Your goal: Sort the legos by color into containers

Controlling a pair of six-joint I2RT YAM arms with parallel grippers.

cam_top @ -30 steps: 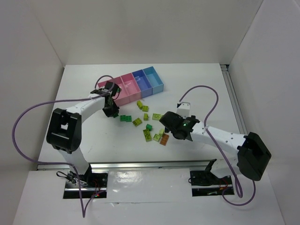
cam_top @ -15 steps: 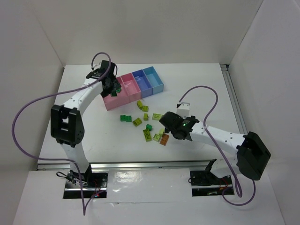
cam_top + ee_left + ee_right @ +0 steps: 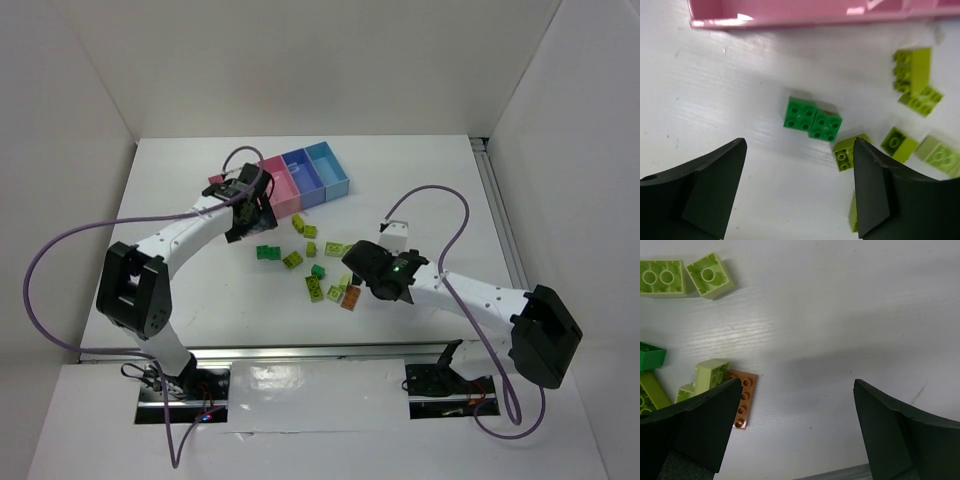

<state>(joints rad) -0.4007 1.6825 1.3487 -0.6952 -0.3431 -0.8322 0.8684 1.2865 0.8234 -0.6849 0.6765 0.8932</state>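
Observation:
The containers (image 3: 290, 183) stand in a joined row at the back: two pink, one darker blue, one light blue. The legos lie loose in front of them. Two dark green bricks (image 3: 812, 119) sit side by side just ahead of my left gripper (image 3: 799, 195), which is open and empty above bare table. In the top view the left gripper (image 3: 255, 222) hovers by the pink bin's (image 3: 805, 20) front wall. My right gripper (image 3: 797, 430) is open and empty, with the orange-brown plate (image 3: 742, 400) beside its left finger (image 3: 695, 425). From above, the right gripper (image 3: 362, 282) is next to that plate (image 3: 349, 298).
Yellow-green bricks (image 3: 912, 75) lie right of the dark green pair, and more (image 3: 710, 275) sit at the far left of the right wrist view. The table's front metal edge (image 3: 840, 474) runs close below the right gripper. White walls enclose the table.
The left arm swung back over the pink bin, its gripper began to open there, and it has now come forward again toward the dark green bricks. The right arm has barely moved.

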